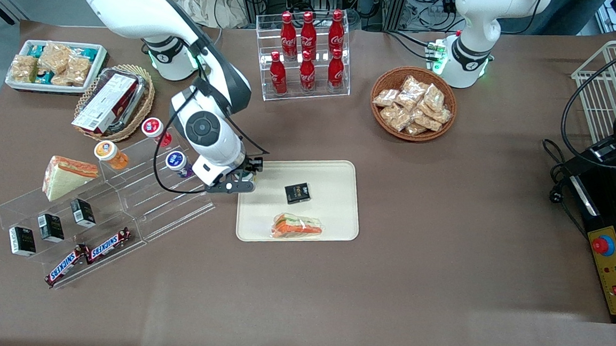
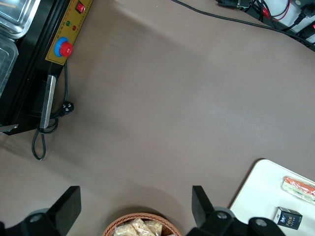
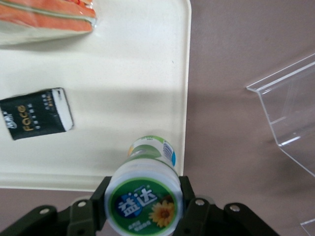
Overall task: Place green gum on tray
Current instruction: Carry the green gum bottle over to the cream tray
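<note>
Right wrist view: gripper (image 3: 143, 196) jaws clenched on green gum (image 3: 145, 191), carried above tray (image 3: 147, 73) corner rim. Pick done; lowering and release onto tray remain.

Even, diffuse overhead lighting; the brown desk (image 1: 443, 229) reads uniformly bright with a faint paler band nearest the front camera. Shadows are soft and short, lying close under each object. A broad soft shadow crosses the tray (image 3: 123, 93) in the right wrist view. Small glints mark the acrylic rack (image 1: 124, 204). The green gum (image 3: 145, 199), held in the gripper (image 3: 143, 204) close to the lens, appears slightly soft and enlarged. The front view is sharp throughout.
</note>
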Robot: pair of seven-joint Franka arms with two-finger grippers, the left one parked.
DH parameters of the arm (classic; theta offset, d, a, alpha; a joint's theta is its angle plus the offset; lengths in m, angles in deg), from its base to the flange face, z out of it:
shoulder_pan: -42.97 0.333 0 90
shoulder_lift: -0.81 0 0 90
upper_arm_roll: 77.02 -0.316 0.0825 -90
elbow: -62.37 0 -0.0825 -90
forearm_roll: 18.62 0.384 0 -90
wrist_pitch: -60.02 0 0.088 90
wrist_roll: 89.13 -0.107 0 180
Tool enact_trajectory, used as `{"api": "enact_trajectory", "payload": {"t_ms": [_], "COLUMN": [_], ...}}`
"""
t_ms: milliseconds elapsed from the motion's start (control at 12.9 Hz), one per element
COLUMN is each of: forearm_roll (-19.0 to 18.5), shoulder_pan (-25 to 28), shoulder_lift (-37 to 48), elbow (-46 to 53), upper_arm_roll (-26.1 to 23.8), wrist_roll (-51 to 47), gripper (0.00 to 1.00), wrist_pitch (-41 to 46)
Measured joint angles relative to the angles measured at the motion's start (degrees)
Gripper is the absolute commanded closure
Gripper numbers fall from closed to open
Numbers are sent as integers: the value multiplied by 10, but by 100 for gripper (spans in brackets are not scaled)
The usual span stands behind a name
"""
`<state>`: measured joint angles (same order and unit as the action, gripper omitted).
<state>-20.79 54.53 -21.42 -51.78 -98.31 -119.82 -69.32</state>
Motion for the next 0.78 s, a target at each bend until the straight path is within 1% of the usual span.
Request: {"api": "enact_trajectory", "payload": {"t_ms": [388,466,544,621,699,777], "forearm_roll": [-1,-1,-1,-1,-1,-1], "shoulder_pan": [11,14,15,16,16,16], "shoulder_lift": [-47,-51,-52,-53,-53,-53], "elbow": [1,1,1,1,1,2], "upper_arm_roll": [4,5,6,6,6,7], "wrist_roll": [-5,-6,-7,-7,-8,-8], "gripper": [83,81,71,38,14,1], "wrist_pitch": [-37,-41,-43,-44,-44,-45]}}
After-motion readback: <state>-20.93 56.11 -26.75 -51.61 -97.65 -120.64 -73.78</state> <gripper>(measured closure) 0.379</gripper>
